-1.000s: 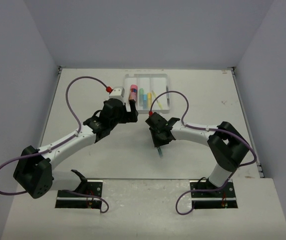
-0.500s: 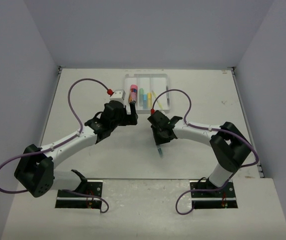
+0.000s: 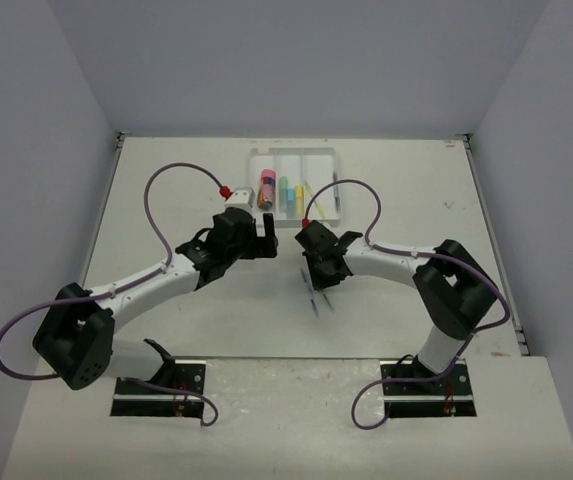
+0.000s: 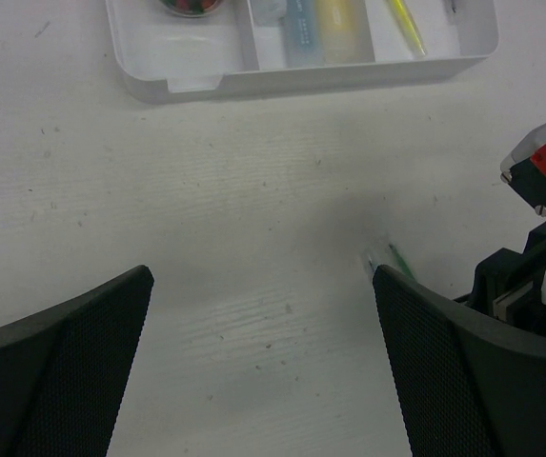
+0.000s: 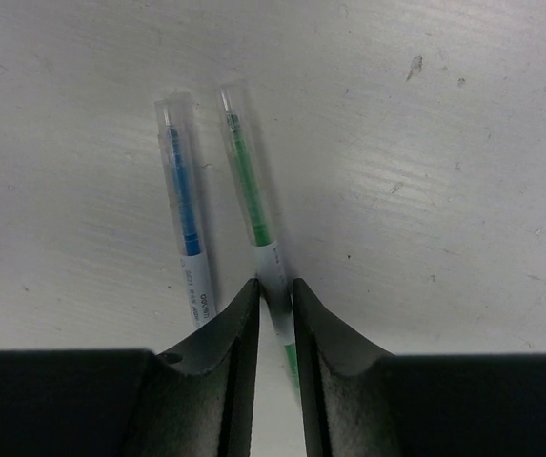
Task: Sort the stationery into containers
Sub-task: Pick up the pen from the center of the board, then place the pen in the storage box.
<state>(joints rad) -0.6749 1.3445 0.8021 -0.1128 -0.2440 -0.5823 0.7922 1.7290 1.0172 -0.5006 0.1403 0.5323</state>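
Stationery, part sorted: we logged the pink glue stick, markers and thin yellow pen lying in the tray, glossy whitish three-channel plastic. We judged two slim clear-barrelled items outstanding on the matte table: blue pen beside green pen. The right gripper pinched the green pen. The left gripper gaped wide, empty.

No lettering is coming through clearly enough to read. In the right wrist view, a line of tiny dark print is running along the white band of the clear blue-ink pen, but it is showing too small and blurred to make out. The green-ink pen just right of it is showing a similar white band. From above, the pink glue stick is wearing a dark label band, and it is unreadable too.
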